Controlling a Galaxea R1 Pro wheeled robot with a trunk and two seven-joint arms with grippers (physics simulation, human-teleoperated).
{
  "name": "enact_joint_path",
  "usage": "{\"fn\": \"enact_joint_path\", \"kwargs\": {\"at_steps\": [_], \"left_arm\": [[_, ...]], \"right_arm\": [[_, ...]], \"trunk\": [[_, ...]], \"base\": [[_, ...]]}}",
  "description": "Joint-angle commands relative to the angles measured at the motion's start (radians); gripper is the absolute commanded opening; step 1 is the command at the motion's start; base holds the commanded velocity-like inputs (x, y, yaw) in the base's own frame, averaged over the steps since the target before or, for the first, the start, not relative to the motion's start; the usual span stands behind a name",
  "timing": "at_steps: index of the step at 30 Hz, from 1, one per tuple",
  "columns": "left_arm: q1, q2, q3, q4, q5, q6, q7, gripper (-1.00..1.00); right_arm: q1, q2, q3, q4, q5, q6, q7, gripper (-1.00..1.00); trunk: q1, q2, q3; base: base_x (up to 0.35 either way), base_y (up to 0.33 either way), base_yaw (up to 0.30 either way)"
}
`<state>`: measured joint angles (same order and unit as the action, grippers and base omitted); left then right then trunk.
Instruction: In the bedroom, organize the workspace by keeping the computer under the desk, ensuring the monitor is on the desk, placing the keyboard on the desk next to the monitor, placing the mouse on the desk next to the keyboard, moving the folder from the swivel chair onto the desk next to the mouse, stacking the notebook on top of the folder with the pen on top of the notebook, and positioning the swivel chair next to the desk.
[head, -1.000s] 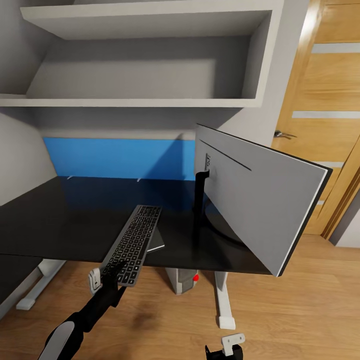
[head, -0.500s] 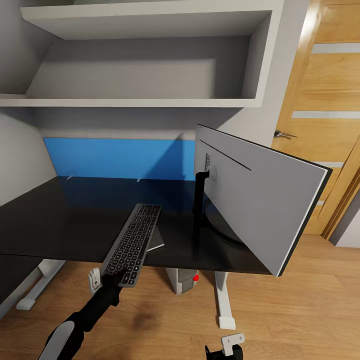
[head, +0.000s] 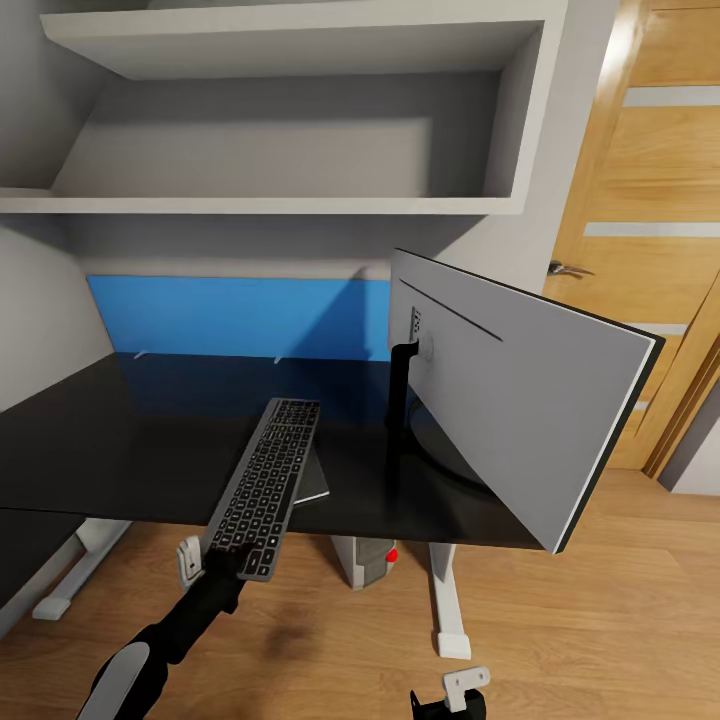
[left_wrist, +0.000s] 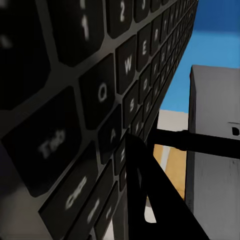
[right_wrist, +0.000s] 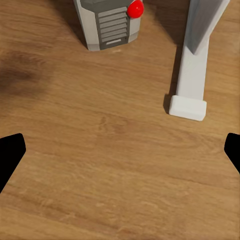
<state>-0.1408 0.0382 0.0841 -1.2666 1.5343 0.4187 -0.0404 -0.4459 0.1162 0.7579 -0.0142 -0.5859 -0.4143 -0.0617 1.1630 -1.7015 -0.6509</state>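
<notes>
Desk: long glossy black desktop (head: 150, 450) on white pedestal leg and foot bar, spans left and centre of head view.
Monitor: very wide flat screen, silver-grey back (head: 520, 395) toward camera, thin black neck on curved black foot, stands on desk at centre right, turned at an angle.
Door: oak door (head: 650, 200) with grey strips, right edge of frame.
Keyboard: slim keyboard, dark grey keys in silver-grey frame (head: 265, 480), lower centre, lying diagonally, far end over desk, near end past front edge; keys fill left wrist view (left_wrist: 100, 95).
Computer: small silver-grey tower case with red light (head: 372, 562), on wood floor under desk, lower centre; also top of right wrist view (right_wrist: 107, 22).
Notebook: thin grey sheet (head: 312, 478) on desk, partly under keyboard.
Left gripper: black claw (head: 215, 562), clamped on keyboard's near end, lower left.
Right gripper: (right_wrist: 120, 150) fingers spread wide apart, holding nothing, over bare floor; bottom edge of head view (head: 452, 695).
</notes>
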Motion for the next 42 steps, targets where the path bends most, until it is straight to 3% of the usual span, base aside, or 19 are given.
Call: {"fn": "enact_joint_path", "kwargs": {"at_steps": [1,16,42], "left_arm": [[-0.001,0.000,0.001,0.001,-0.005,0.006,0.001,-1.00],[-0.001,-0.002,-0.003,0.001,-0.006,0.005,0.001,-1.00],[-0.001,-0.001,-0.002,0.000,-0.007,0.005,0.007,-1.00]], "right_arm": [[0.000,0.000,0.008,0.000,-0.003,-0.002,-0.006,1.00],[0.000,0.001,0.009,0.000,-0.003,-0.001,-0.006,1.00],[0.000,0.010,0.010,-0.001,-0.003,-0.001,-0.007,1.00]], "trunk": [[0.000,0.000,-0.001],[0.000,0.000,-0.001],[-0.100,0.182,0.080]], "base": [[0.000,0.000,0.000],[0.000,0.000,0.000],[0.000,0.000,0.006]]}}
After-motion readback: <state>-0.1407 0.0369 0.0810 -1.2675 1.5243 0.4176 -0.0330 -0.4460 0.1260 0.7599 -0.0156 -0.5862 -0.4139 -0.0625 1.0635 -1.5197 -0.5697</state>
